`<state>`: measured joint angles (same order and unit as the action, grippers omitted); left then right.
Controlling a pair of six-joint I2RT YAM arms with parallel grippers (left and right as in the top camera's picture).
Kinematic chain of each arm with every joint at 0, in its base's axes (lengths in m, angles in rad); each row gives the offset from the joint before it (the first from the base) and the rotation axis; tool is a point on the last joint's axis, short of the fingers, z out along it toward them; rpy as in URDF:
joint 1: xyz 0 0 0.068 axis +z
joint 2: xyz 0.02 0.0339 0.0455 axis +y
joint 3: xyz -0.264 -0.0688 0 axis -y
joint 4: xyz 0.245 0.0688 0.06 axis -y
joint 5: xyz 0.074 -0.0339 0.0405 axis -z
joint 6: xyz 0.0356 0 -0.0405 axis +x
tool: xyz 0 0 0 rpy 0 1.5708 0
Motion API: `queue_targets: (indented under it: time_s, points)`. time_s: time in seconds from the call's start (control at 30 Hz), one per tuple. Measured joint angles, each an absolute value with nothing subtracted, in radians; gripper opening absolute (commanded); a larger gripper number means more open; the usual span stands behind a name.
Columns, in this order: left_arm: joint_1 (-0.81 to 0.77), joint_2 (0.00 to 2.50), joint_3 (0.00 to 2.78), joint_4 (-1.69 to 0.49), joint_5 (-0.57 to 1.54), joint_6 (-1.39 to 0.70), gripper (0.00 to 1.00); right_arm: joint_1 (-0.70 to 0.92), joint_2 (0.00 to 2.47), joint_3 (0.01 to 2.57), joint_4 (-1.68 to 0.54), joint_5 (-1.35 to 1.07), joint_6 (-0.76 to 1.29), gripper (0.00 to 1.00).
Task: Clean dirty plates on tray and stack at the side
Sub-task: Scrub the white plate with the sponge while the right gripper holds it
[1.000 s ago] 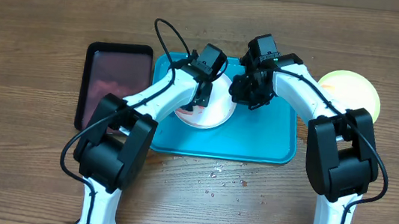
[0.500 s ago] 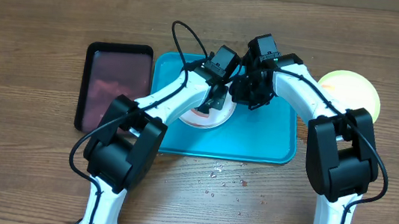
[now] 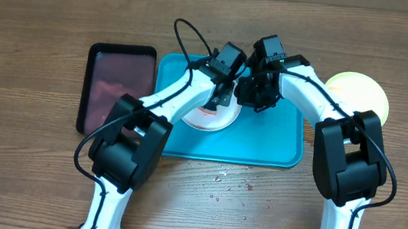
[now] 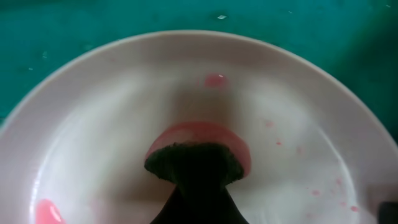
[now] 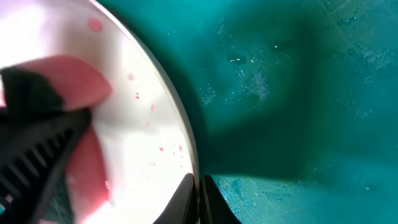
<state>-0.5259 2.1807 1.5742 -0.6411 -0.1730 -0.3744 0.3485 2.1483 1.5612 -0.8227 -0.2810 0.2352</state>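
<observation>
The white plate [image 3: 209,120] lies on the turquoise tray [image 3: 277,146], smeared with red sauce [image 4: 48,213]. My left gripper [image 3: 221,95] is over the plate, shut on a dark sponge with a pink edge [image 4: 198,159] that presses on the plate's middle. My right gripper [image 5: 199,193] is shut on the plate's right rim [image 5: 180,130]; it also shows in the overhead view [image 3: 251,97]. The pale green plate [image 3: 359,92] sits on the table to the right of the tray. The light blue plate is not clearly in view.
A black tray with a dark reddish inside [image 3: 117,88] lies left of the turquoise tray. Small drops and crumbs [image 3: 231,183] dot the wood in front of the tray. The two arms come close together over the tray's far half.
My left gripper with the sponge has moved right across the white plate, toward the right gripper. The right gripper has held still on the rim.
</observation>
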Motion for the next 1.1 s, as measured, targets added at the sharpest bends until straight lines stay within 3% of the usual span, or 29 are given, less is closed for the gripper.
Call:
queue_targets:
  time_s: [0.37,1.1]
  points:
    - [-0.410,2.181,1.591,-0.742,-0.175,-0.386,0.04,0.348,2.148,1.561,-0.823,-0.281,0.236,0.04]
    - [-0.543,2.184,1.589,-0.686,-0.187,-0.375,0.04,0.347,2.148,1.561,-0.794,-0.269,0.264,0.04]
